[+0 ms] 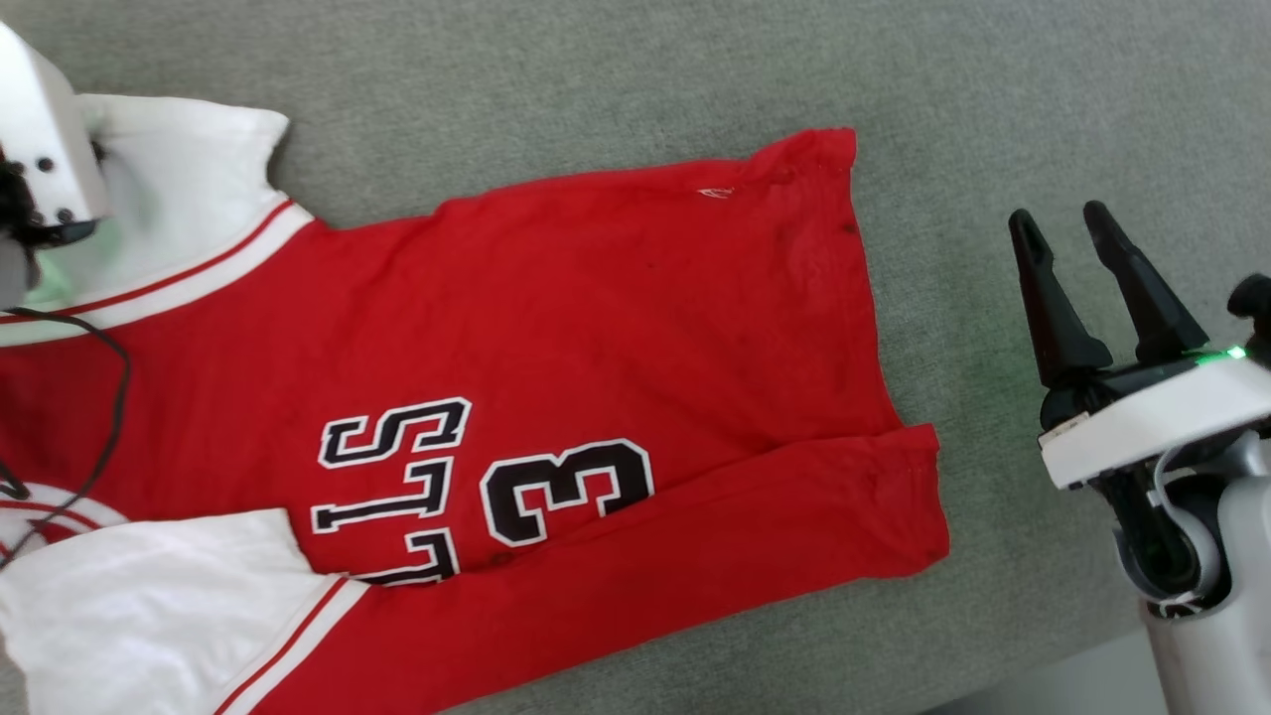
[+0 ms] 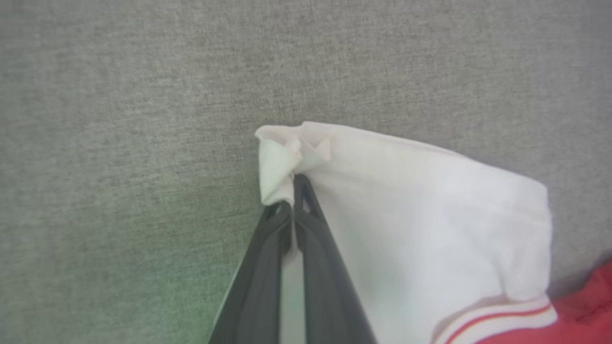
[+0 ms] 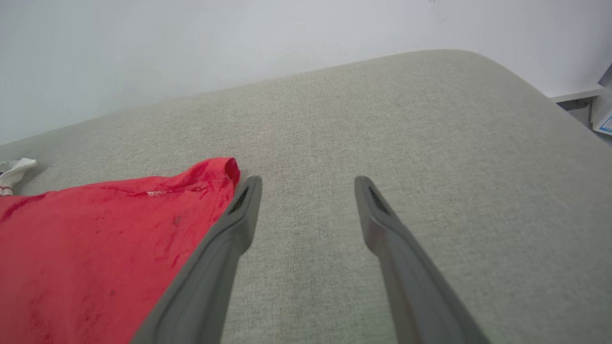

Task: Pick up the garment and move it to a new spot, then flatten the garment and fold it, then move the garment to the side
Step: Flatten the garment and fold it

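Red garment (image 1: pixel 596 328) spread over left and middle, on grey cushion (image 1: pixel 993 99). Left hand (image 2: pixel 292 188) pinches white sleeve (image 2: pixel 406 215) corner, upper left. Right hand (image 1: pixel 1059 214) open, off garment. Pull sleeve slowly outward, stay low.

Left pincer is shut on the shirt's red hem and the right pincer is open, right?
No. The left wrist view shows the left pincer shut on the white sleeve of the shirt, not its red hem. The right pincer is open.
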Tool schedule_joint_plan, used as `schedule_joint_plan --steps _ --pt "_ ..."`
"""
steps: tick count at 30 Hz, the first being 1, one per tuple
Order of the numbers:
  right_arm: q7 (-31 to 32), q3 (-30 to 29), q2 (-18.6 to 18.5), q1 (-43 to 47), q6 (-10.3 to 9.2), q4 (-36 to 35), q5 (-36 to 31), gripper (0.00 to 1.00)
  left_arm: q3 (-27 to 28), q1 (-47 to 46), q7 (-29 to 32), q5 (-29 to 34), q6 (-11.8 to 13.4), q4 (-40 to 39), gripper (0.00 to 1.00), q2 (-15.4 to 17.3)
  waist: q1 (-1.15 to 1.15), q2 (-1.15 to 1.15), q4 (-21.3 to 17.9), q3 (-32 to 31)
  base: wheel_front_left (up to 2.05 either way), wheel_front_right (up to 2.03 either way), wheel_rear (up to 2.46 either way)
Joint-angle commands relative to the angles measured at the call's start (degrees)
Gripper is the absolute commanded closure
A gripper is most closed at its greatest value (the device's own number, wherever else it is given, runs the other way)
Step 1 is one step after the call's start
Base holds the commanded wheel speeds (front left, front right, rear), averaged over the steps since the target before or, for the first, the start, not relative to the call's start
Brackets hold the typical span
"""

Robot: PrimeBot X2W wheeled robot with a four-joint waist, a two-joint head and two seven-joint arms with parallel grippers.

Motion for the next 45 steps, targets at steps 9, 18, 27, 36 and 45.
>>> schedule_joint_plan --steps 9,18,27,36,45 --pt "16.75 2.7 -4.48 -9.19 -0.01 11.82 7.72 0.0 -1.56 -0.32 -6.67 0.92 -3.8 -0.41 1.0 -4.14 0.0 0.0 6.22 -4.8 0.0 0.0 0.0" --pt "29.36 7.27 -7.21 -20.04 -0.02 20.46 10.59 0.0 -4.26 -3.71 -9.17 2.71 -5.87 -2.36 1.0 -7.92 0.0 0.0 11.67 -3.22 0.0 0.0 0.0" --pt "43.13 12.24 -6.77 -23.42 -0.06 29.18 10.35 0.62 -4.74 -4.35 -11.26 3.0 -6.57 -1.99 1.0 -9.05 0.0 0.0 13.38 -1.65 0.0 0.0 0.0" --pt "43.44 11.96 -7.31 -26.87 -0.03 29.07 9.64 1.0 -3.74 -2.78 -14.26 1.82 -7.21 -0.03 1.0 -9.61 0.0 0.0 14.04 -3.65 0.0 0.0 0.0" --pt "36.07 7.61 -8.89 -23.27 -0.02 24.46 9.79 1.0 0.34 6.3 -21.76 -1.67 -6.51 -0.8 1.0 -9.17 0.0 0.0 14.7 -10.95 0.0 0.0 0.0"
